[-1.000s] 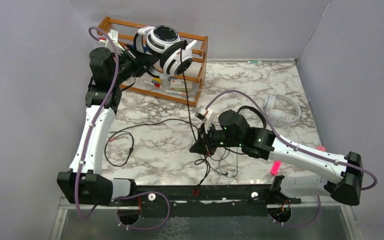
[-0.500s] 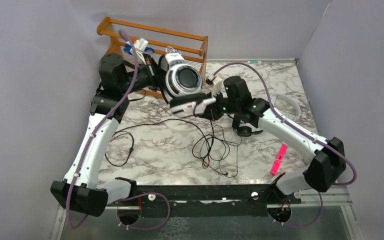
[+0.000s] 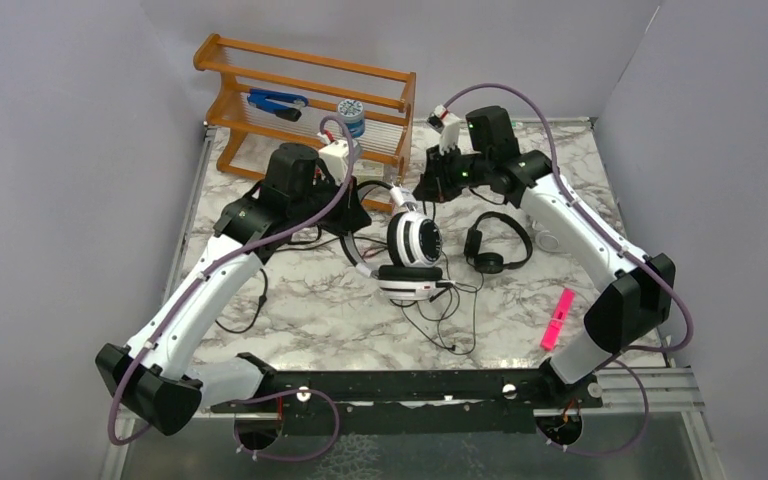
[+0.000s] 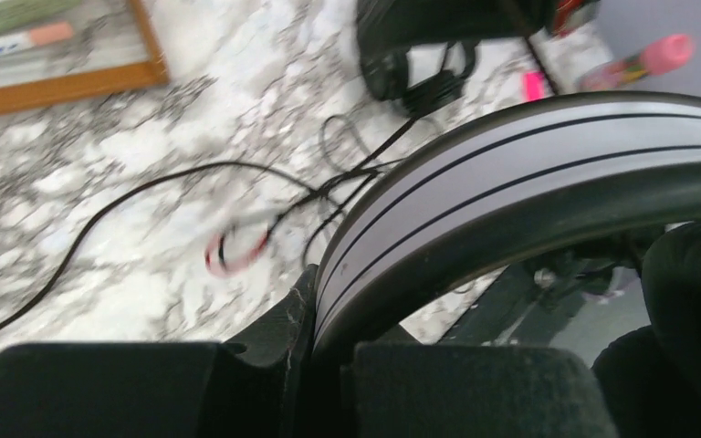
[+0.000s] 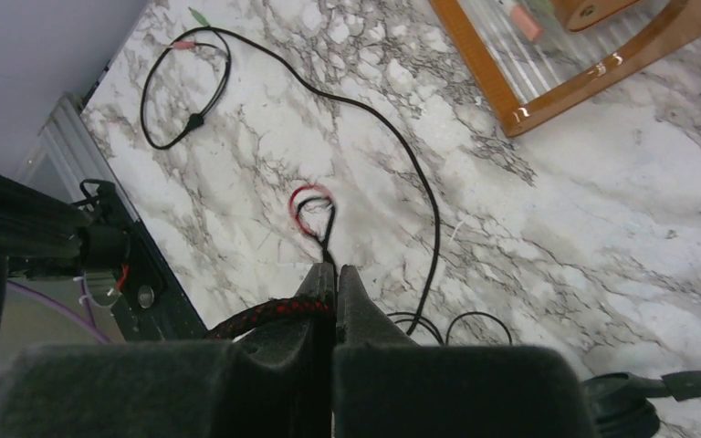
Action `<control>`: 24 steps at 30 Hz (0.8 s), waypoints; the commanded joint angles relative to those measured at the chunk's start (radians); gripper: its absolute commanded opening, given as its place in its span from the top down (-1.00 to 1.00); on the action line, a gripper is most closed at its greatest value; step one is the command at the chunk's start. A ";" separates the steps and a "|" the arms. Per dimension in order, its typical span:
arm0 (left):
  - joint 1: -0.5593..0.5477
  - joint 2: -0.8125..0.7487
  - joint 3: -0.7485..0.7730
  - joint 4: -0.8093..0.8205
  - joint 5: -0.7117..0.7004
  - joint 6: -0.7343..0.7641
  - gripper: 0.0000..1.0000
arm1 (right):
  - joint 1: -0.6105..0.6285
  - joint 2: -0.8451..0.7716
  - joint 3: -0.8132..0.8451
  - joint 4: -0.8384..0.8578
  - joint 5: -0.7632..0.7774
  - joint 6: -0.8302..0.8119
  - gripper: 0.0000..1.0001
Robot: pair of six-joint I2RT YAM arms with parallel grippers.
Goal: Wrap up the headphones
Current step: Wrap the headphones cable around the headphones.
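The white headphones with black ear pads [image 3: 412, 252] hang low over the middle of the table. My left gripper [image 3: 368, 222] is shut on their headband [image 4: 511, 173], which fills the left wrist view and runs down between the jaws of my left gripper [image 4: 315, 306]. My right gripper [image 3: 427, 190] is up at the back, shut on a red-and-black braided cord [image 5: 265, 315] that leaves the tips of this right gripper [image 5: 333, 274] towards a red loop [image 5: 312, 210]. Smaller black headphones [image 3: 495, 245] lie right of centre. The all-white headphones [image 3: 549, 241] are mostly hidden behind the right arm.
A wooden rack [image 3: 305, 95] stands at the back left with a blue tool and a small jar on it. Loose black cord [image 3: 438, 315] tangles near the front middle, and more lies at the left [image 3: 245, 300]. A pink marker [image 3: 557, 318] lies front right.
My left arm has brought the headphones from the rack down to the table's middle. My right arm has swung from the front centre to the back, still shut on the cord.
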 commanded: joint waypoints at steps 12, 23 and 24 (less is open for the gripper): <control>-0.145 0.046 -0.007 -0.160 -0.972 0.198 1.00 | -0.017 0.110 0.312 -0.380 0.014 -0.108 0.99; -0.143 -0.178 -0.012 0.048 -0.928 -0.075 1.00 | -0.017 0.013 0.087 -0.290 -0.040 -0.088 0.99; -0.143 -0.199 -0.005 0.065 -0.932 -0.101 1.00 | -0.017 -0.002 0.051 -0.274 -0.055 -0.083 0.99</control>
